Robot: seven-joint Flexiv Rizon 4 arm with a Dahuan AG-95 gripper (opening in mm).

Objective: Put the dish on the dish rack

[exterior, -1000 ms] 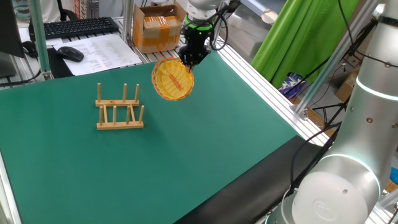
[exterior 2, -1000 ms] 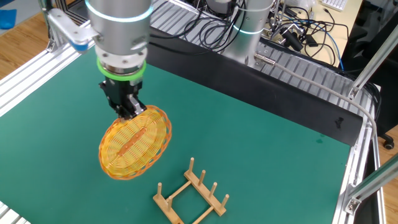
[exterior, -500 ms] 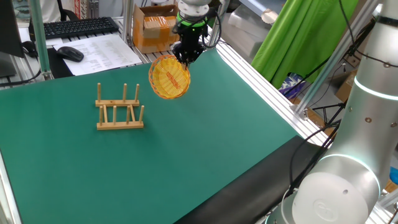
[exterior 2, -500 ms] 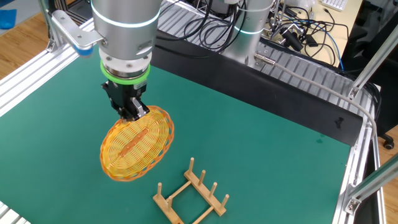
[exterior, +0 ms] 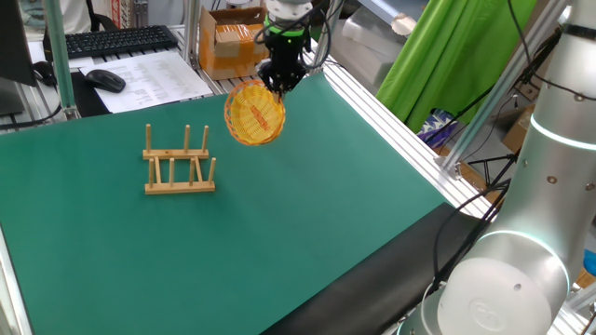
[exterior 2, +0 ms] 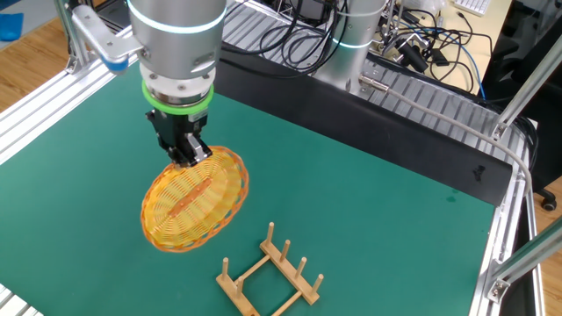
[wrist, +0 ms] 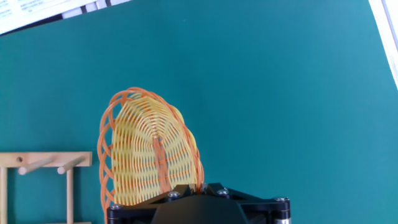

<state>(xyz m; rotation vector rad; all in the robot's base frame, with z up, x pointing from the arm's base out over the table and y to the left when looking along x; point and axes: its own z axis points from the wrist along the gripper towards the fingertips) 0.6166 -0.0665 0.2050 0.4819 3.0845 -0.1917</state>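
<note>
The dish [exterior: 254, 114] is a round yellow-orange woven plate. It hangs on edge in the air, clear of the green mat. My gripper [exterior: 280, 82] is shut on its upper rim; it also shows in the other fixed view [exterior 2: 189, 157] and the hand view [wrist: 198, 187]. The dish shows in the other fixed view [exterior 2: 193, 200] and in the hand view [wrist: 148, 155]. The dish rack [exterior: 179, 162] is a small light-wood rack with upright pegs, standing on the mat to the left of the dish. It shows in the other fixed view [exterior 2: 271, 278] and at the hand view's lower left [wrist: 38, 163].
A green mat [exterior: 279, 214] covers the table. Aluminium rails [exterior: 391, 121] run along its right edge. A cardboard box [exterior: 233, 42], a keyboard [exterior: 116, 39], a mouse [exterior: 105, 80] and papers lie beyond the far edge. Cables [exterior 2: 413, 44] lie behind the table.
My gripper has carried the dish up and a little towards the far side of the table. In the last half second it has hardly moved. The rack has not moved.
</note>
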